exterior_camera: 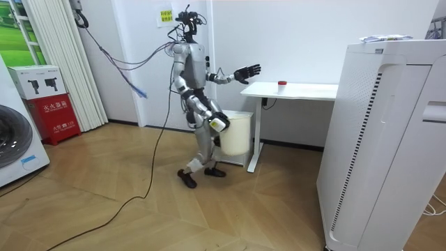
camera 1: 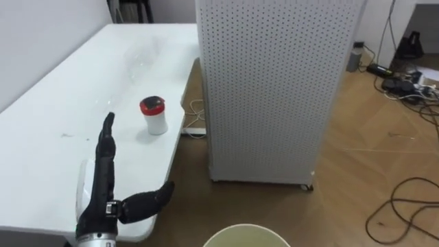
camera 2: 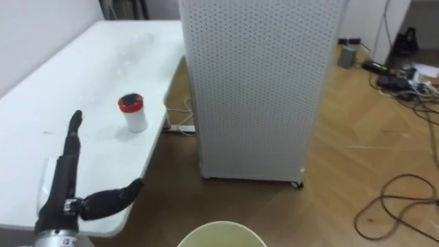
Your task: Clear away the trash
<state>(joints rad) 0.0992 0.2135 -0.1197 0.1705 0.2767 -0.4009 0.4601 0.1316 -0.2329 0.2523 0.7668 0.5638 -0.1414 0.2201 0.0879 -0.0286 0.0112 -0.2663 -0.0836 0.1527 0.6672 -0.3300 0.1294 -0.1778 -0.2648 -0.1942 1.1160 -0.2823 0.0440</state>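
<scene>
White table (camera 1: 55,137) beneath the left hand (camera 1: 103,195) — fingers straight, holding nothing — near the red-lidded cup (camera 1: 154,116).

One red-lidded cup (camera 1: 154,115), one table (camera 1: 55,137), one bin (camera 1: 247,228), one perforated cabinet (camera 1: 274,89).

The table (camera 1: 55,137) is plain white. On it is a little pot (camera 1: 157,125) with a white body and a red lid (camera 1: 151,106). The left hand (camera 1: 103,171) is black. The tall cabinet (camera 1: 274,89) is white, with rows of tiny dots all over it. The floor (camera 1: 370,165) is light brown wood with plank lines, and the cables (camera 1: 405,206) on it are black. The rim of the bin (camera 1: 247,232) is pale cream. In the room view, a box (exterior_camera: 54,115) is red below and white on top, and the wall (exterior_camera: 300,42) is white.
</scene>
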